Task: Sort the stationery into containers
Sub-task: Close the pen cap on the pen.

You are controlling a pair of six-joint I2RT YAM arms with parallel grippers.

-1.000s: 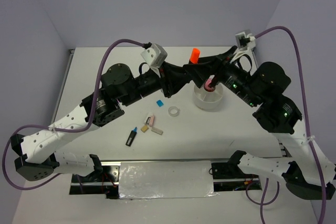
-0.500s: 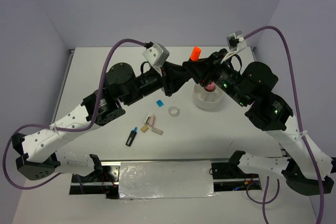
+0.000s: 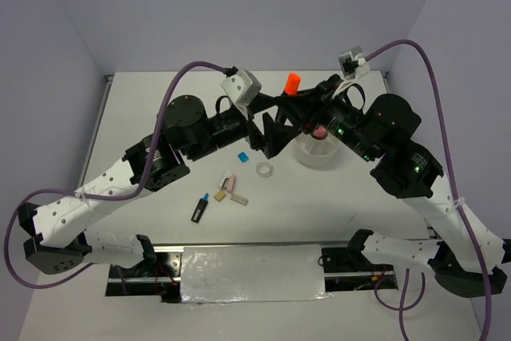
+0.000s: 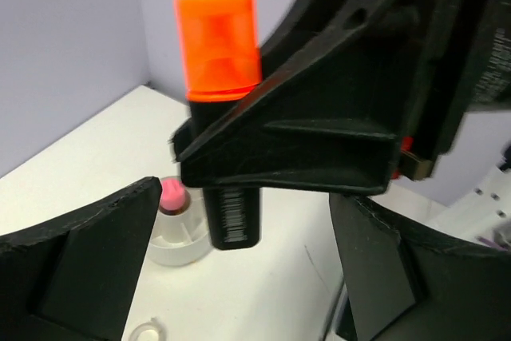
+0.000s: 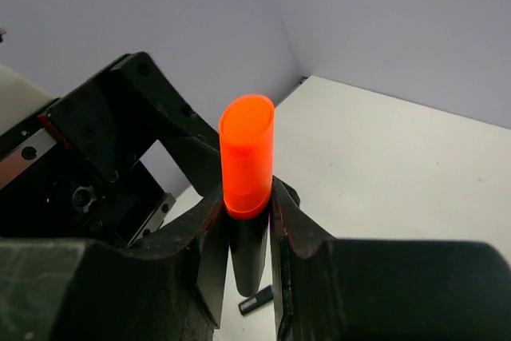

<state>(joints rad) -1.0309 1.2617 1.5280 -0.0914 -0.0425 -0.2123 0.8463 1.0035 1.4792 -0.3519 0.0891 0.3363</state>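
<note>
So the right gripper (image 5: 246,225) was clamped on the black marker with the orange cap (image 5: 246,153), holding it upright, cap up. The left gripper (image 4: 239,265) was spread wide, one finger on either side of that marker with a gap on both sides. From the top view the marker sat at about 11 o'clock from the round white tub (image 3: 311,159), which had the pink cylinder (image 3: 318,130) standing in it. Down on the table (image 3: 132,109), the clear tape ring (image 3: 264,170) lay at 8 o'clock from the tub. The little blue piece (image 3: 243,156) was at 10 o'clock of the ring, and the pink eraser (image 3: 230,185), tan bits (image 3: 239,199) and blue-tipped marker (image 3: 199,209) were out toward 8 o'clock.
</note>
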